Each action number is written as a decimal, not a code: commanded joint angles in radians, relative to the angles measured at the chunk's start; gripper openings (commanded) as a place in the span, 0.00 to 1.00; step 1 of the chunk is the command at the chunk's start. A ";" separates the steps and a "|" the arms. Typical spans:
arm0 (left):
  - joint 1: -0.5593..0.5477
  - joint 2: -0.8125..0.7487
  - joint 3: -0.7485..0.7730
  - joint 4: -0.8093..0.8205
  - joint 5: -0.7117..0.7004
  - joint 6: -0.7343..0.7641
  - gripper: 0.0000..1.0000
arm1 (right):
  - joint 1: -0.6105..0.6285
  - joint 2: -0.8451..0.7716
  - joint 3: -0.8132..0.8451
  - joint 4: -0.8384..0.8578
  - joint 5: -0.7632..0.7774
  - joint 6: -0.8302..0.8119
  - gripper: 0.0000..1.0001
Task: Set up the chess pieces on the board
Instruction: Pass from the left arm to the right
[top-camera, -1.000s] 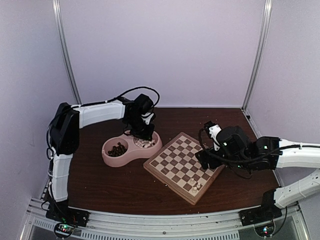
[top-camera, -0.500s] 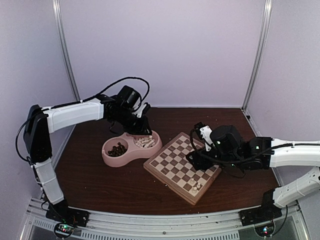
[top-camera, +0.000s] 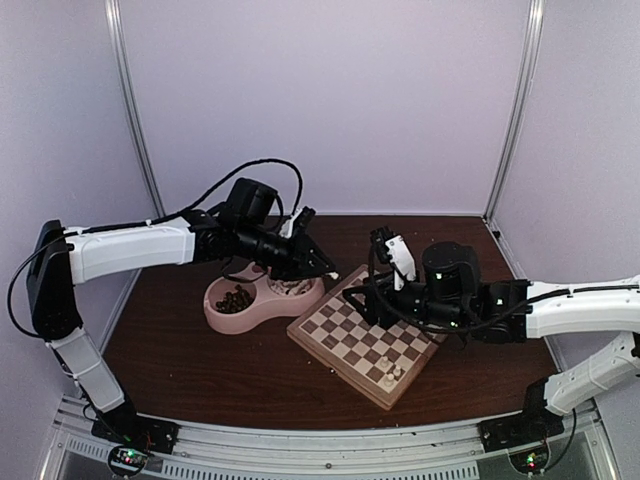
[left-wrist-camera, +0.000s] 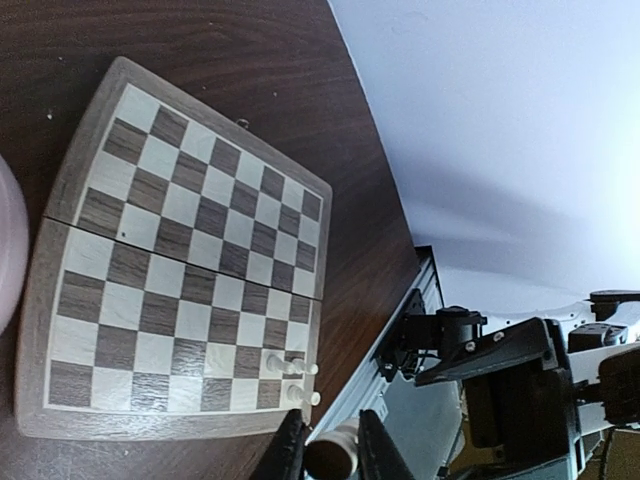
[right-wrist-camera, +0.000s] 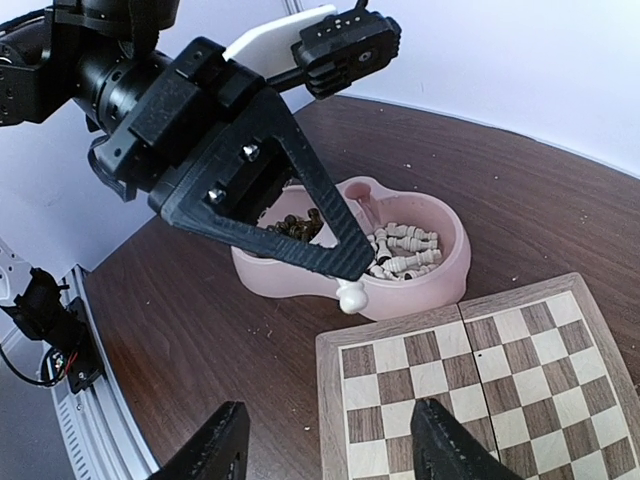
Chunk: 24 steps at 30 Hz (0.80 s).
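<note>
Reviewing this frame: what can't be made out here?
Held cream piece: type unclear; left gripper fingers cover most in right wrist view, bottom edge cuts it in left wrist view.
Dark pieces in pink dish: mostly hidden behind left gripper, right wrist view.
Cream pieces on board: types too small, top view.

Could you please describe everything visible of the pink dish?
The pink dish is a smooth, plastic-looking double bowl with a rounded rim, lying flat on the dark wood table just left of the board. One bowl holds dark brown chessmen, the other cream ones. Nothing else appears to touch it.
</note>
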 joint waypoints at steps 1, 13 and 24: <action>-0.029 -0.010 -0.020 0.110 0.075 -0.099 0.20 | -0.004 0.029 0.027 0.062 -0.006 -0.040 0.56; -0.073 -0.005 -0.042 0.105 0.087 -0.109 0.20 | -0.006 0.045 0.042 0.015 0.019 -0.064 0.44; -0.079 0.009 -0.040 0.114 0.095 -0.109 0.20 | -0.005 0.074 0.052 -0.018 0.001 -0.072 0.33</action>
